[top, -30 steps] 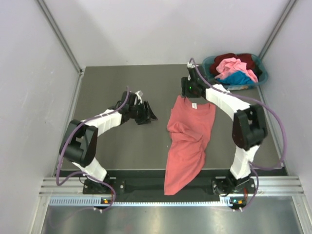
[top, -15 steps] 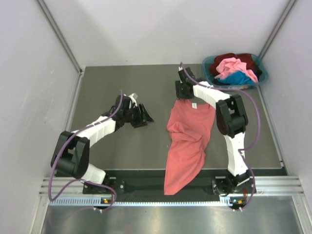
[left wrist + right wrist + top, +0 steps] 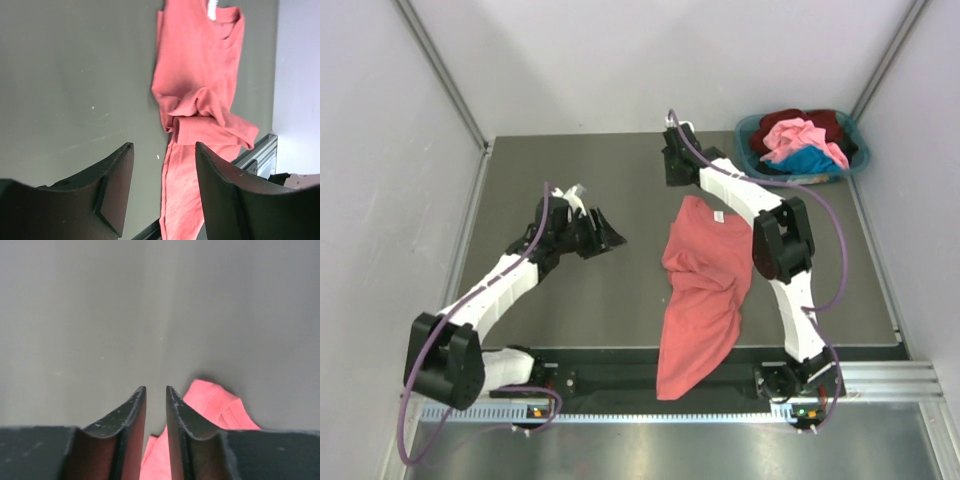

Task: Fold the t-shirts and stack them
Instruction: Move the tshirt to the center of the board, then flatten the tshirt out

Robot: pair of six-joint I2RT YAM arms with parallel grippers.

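A large salmon-red t-shirt (image 3: 705,280) (image 3: 200,75) lies crumpled on the dark table, its collar at the back and its lower end hanging over the near edge. My right gripper (image 3: 674,165) (image 3: 155,388) hovers just behind the collar corner (image 3: 215,400). Its jaws stand a narrow gap apart with nothing between them. My left gripper (image 3: 608,235) (image 3: 164,145) is open and empty, left of the shirt and above bare table. More t-shirts, pink (image 3: 800,133), dark maroon (image 3: 825,120) and bright blue (image 3: 807,160), are heaped at the back right.
The heaped shirts fill a teal plastic basket (image 3: 752,128) at the back right corner. Grey walls close in the left, back and right sides. An aluminium rail (image 3: 620,395) runs along the near edge beneath the hanging shirt.
My right gripper has swung from the shirt's collar toward the back left and its jaws have narrowed a lot. The left arm has drawn a little to the left, still open.
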